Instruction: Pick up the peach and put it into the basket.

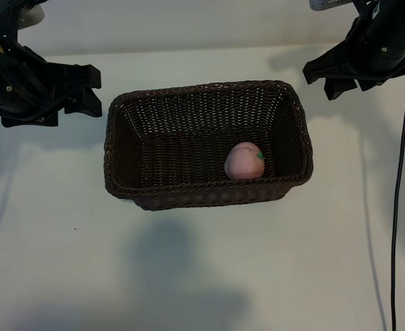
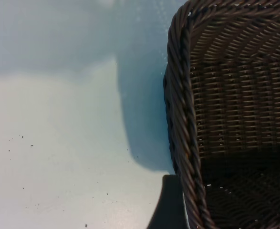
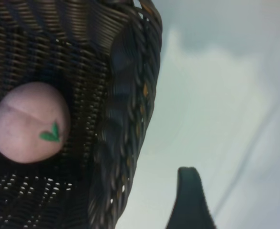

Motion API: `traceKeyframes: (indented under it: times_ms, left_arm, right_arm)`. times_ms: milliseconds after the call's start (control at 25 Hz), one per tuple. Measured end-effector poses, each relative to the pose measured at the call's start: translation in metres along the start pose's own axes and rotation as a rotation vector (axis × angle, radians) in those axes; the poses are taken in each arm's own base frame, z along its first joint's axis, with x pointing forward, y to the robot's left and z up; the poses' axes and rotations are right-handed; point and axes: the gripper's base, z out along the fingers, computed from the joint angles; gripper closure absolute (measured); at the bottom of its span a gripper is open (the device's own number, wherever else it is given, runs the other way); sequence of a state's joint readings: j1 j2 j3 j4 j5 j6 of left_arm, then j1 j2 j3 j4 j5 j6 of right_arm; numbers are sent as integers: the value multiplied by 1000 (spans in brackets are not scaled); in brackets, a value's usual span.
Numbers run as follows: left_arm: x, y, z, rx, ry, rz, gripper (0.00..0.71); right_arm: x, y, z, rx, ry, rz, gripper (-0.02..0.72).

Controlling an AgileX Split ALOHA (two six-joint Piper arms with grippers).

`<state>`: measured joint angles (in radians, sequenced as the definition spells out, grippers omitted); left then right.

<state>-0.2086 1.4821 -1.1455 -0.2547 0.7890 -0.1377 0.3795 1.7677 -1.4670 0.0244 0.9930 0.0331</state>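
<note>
The pale-pink peach with its small green leaf lies inside the dark-brown woven basket, on the floor near the front right corner. The right wrist view also shows the peach against the basket's wall. My right gripper hangs open and empty above the table, off the basket's back right corner; one dark finger shows over the white table. My left gripper stands open and empty just left of the basket's back left corner, beside the braided rim.
The basket stands in the middle of a white table. A black cable runs down the right side of the table. Bare table surface lies in front of the basket and to both sides.
</note>
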Motion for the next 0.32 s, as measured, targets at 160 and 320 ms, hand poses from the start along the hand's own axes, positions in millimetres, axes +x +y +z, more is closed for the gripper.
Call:
traceKeyframes:
  times_ms: [160,320]
  left_arm:
    - [0,0,0,0,0,3,120]
    - [0,0,0,0,0,2,120]
  right_arm:
    - [0,0,0,0,-3,2,213]
    - [0,0,0,3,-5,0,213]
